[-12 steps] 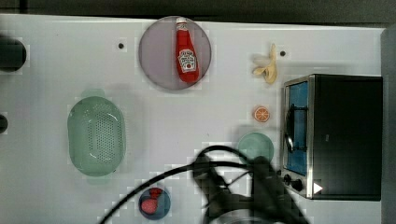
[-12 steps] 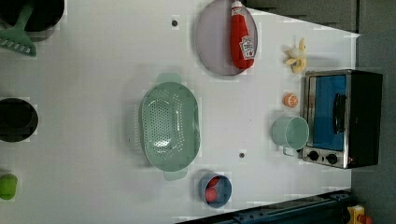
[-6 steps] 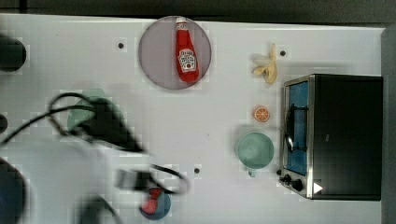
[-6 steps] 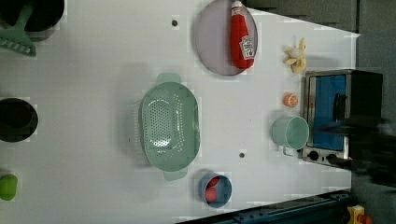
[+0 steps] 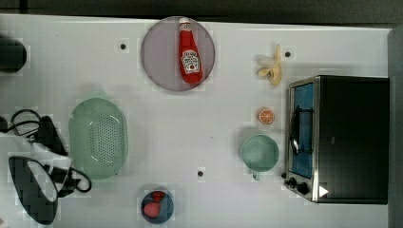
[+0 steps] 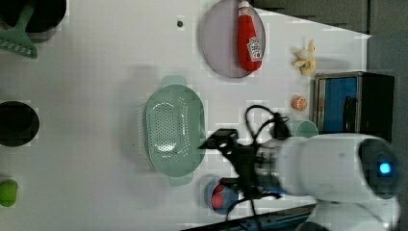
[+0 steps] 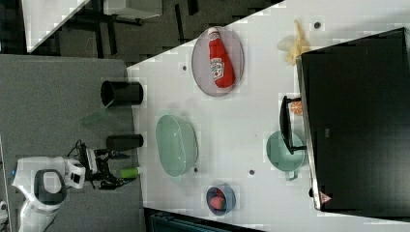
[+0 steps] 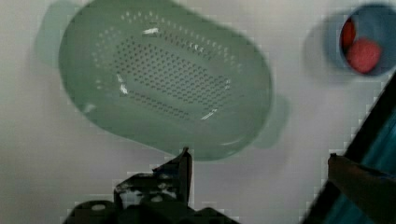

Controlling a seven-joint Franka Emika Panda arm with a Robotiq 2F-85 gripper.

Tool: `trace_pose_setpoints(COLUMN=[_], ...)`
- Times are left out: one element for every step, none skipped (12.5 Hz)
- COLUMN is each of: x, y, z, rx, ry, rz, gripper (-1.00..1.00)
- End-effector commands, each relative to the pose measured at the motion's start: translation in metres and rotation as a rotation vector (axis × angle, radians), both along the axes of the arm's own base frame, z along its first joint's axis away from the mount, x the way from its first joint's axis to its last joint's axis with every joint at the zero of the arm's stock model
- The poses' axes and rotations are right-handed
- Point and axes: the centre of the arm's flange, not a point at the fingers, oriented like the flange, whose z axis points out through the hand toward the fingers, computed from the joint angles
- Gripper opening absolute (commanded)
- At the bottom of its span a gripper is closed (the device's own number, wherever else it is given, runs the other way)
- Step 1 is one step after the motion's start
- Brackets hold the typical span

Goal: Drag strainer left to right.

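The strainer [image 8: 163, 88] sits just ahead of our pincer [image 8: 259, 161], jaws wide apart; we should lower one finger inside its near rim, then pull steadily.

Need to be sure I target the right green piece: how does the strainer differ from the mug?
The strainer is a large oval basin; the mug is smaller and round. The strainer's bottom is full of small holes; the mug's is solid. In the top view the strainer lies at the left, the mug at the right beside the toaster oven. Both are pale mint green and sit open side up.
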Motion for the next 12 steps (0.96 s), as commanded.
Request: trace_pose_setpoints(x=[0.026, 0.03, 0.035, 0.039, 0.042, 0.045, 0.047, 0.049, 0.05, 0.05, 0.051, 0.052], y=[-0.012, -0.01, -0.007, -0.004, -0.002, -0.001, 0.0, -0.001, -0.002, -0.004, -0.005, -0.008], z=[-0.021, -0.044, -0.065, -0.085, -0.103, -0.12, -0.135, -0.15, -0.164, -0.177, -0.191, -0.202], rx=[-0.02, -0.033, -0.03, -0.018, -0.005, 0.01, 0.022, 0.025, 0.026, 0.026, 0.024, 0.023], ry=[-0.06, -0.054, -0.056, -0.053, -0.05, -0.051, -0.051, -0.045, -0.041, -0.034, -0.031, -0.037], rz=[-0.315, -0.322, -0.33, -0.342, -0.356, -0.361, -0.366, -0.379, -0.391, -0.396, -0.398, -0.398], gripper=[1.0, 1.0, 1.0, 1.0, 1.0, 1.0, 1.0, 1.0, 1.0, 1.0, 1.0, 1.0])
